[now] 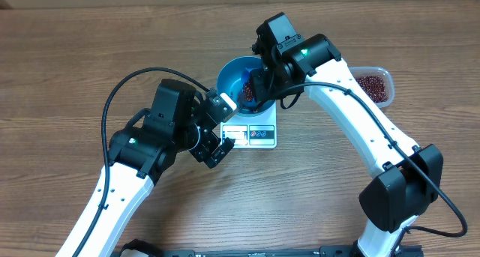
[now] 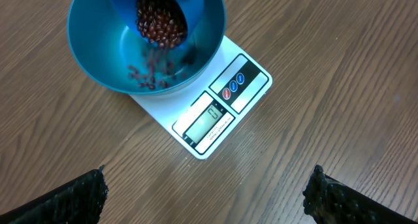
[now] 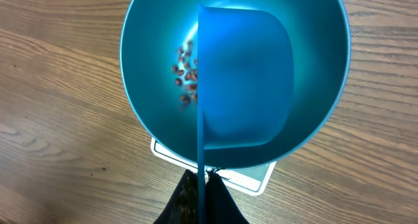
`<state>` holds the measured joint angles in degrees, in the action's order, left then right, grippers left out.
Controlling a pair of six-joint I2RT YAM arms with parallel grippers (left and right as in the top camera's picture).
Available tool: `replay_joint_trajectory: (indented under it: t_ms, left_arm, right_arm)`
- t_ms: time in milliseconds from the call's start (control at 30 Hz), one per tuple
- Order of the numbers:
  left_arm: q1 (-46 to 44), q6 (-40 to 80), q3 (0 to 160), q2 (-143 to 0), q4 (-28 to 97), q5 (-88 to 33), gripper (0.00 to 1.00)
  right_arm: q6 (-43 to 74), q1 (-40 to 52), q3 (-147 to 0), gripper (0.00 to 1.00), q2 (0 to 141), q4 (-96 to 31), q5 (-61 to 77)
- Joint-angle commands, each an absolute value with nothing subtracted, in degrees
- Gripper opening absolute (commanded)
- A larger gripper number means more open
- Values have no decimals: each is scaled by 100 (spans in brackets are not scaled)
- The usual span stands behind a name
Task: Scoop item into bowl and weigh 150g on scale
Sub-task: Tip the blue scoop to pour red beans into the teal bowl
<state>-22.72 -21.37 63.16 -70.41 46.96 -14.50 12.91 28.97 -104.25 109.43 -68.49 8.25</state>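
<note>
The wooden counter [image 1: 67, 55] carries everything. The left fingers [image 2: 68, 201] stand spread wide, grasping nothing, hovering near the 9 o'clock edge of the white scale [image 1: 259, 134] (display along its 6 o'clock edge). The blue bowl [image 1: 231, 76] sits on the scale, overhanging toward 11 o'clock. A clear tub [image 1: 384, 74] of red-brown beans [image 1: 373, 86] lies at the bowl's 3 o'clock, well apart. The right fingers [image 3: 222, 208] are clenched on the handle of a blue scoop [image 3: 248, 80], tipped over the bowl. Beans drop from it onto the bowl's bottom.
</note>
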Motion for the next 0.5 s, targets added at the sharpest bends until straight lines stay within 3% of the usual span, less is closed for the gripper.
replay_joint_trajectory:
  t_ms: [0, 467]
  left_arm:
    - [-2241, -2099, 6348, -7039, 4689, -1441, 99]
    - [-2241, -2099, 6348, -7039, 4692, -1441, 100]
  right_arm:
    - [1378, 2919, -10619, 4, 10739, -6772, 718]
    - [1361, 2921, -10619, 4, 10739, -6622, 473]
